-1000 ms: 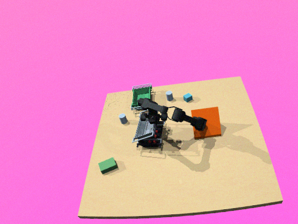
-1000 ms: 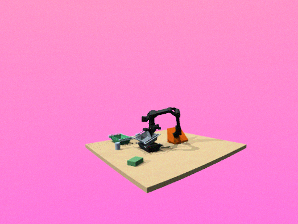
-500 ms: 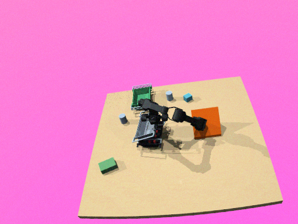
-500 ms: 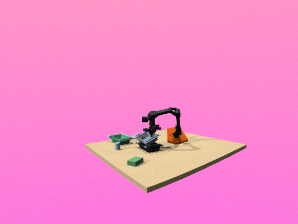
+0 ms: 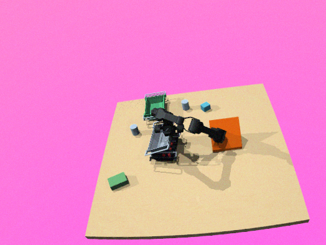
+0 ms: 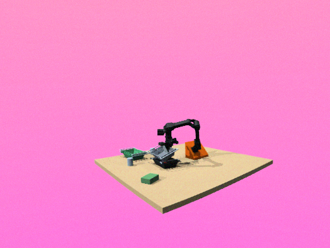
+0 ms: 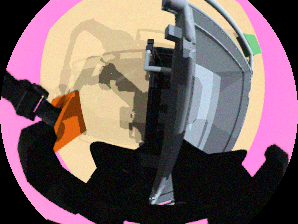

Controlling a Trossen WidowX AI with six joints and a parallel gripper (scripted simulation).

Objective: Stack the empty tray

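The grey empty tray (image 5: 159, 142) (image 6: 161, 153) (image 7: 232, 97) hangs tilted over the black loaded tray (image 5: 162, 158) (image 6: 167, 163) (image 7: 151, 120), its far side from the robot base lower in the top view. My gripper (image 6: 168, 150) (image 7: 165, 133) is shut on the grey tray's near long rim. Red blocks (image 5: 168, 154) show in the black tray beside the grey one. A wire bar (image 7: 160, 69) of the black tray shows at one end, reaching in toward its top; the other bar is hidden. Whether the trays touch cannot be told.
A green tray (image 5: 155, 104) (image 6: 133, 153) with wire bars stands at the back. Grey cylinders (image 5: 185, 105) (image 5: 134, 129), a blue cube (image 5: 205, 106) and a green block (image 5: 118, 180) (image 6: 150, 178) stand around. An orange wedge (image 5: 231, 130) (image 6: 190, 152) is by the arm's base.
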